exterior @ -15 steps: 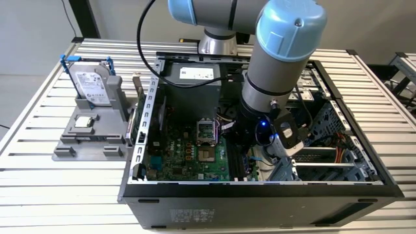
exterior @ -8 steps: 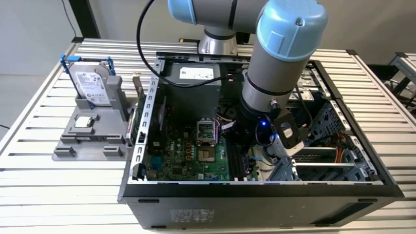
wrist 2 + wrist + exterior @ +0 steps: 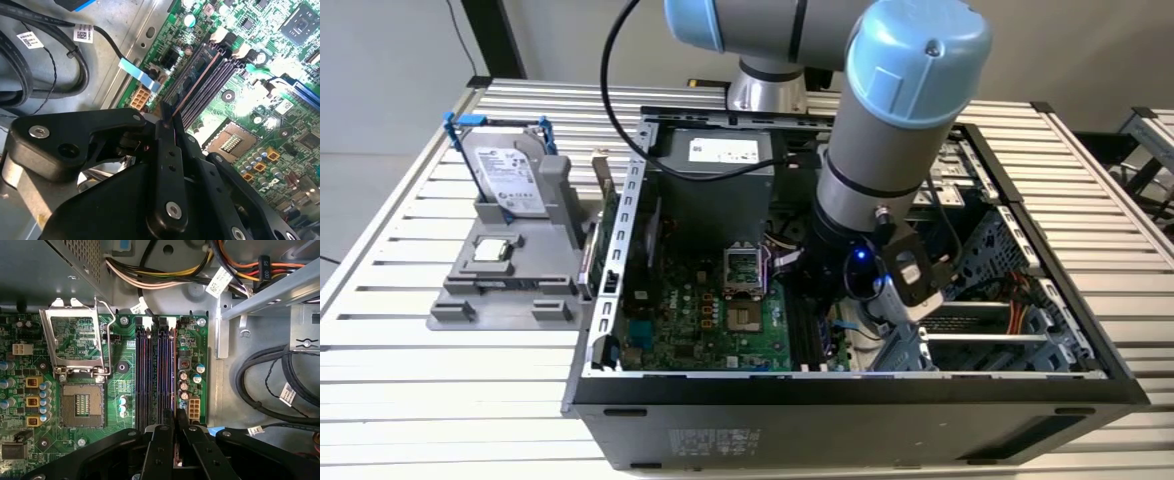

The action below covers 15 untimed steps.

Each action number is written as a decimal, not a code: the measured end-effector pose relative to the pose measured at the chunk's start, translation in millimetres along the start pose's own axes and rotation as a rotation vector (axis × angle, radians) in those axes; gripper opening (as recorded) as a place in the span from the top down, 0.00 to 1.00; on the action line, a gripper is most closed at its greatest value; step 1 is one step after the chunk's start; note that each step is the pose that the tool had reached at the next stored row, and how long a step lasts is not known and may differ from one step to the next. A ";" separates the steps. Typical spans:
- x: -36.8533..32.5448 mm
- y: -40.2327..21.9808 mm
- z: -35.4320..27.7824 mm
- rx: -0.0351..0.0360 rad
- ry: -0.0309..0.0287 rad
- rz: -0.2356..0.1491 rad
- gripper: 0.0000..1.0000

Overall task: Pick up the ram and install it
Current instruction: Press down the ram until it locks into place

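My gripper (image 3: 176, 432) is down inside the open computer case (image 3: 854, 385), fingers (image 3: 167, 150) clamped on the ram (image 3: 196, 82) (seen edge-on as a thin strip). The stick stands in the memory slots (image 3: 156, 375) on the green motherboard (image 3: 120, 385), beside the empty processor socket (image 3: 82, 407). On the exterior view's left, a hard drive (image 3: 507, 175) stands in a grey holder (image 3: 507, 270) on the table (image 3: 400, 390).

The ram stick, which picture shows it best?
The second wrist view: the ram shows edge-on as a thin coppery strip running from the gripper along the memory slots. The first wrist view shows a sliver. In the exterior view the arm covers it.
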State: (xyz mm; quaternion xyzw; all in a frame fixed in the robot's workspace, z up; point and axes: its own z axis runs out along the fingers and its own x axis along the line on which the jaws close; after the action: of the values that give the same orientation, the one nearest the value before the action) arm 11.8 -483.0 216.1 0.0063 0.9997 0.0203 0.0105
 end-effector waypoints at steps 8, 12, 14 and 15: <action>0.1 0.0 0.9 -0.0001 0.0003 0.000 1.00; 1.5 0.0 0.9 -0.0001 -0.0001 0.010 1.00; 2.2 0.0 0.9 0.0002 -0.0005 0.019 1.00; 2.2 0.0 1.0 0.0005 -0.0005 0.022 1.00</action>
State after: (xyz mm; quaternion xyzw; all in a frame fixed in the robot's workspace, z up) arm 9.5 -483.0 215.1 0.0172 0.9996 0.0202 0.0105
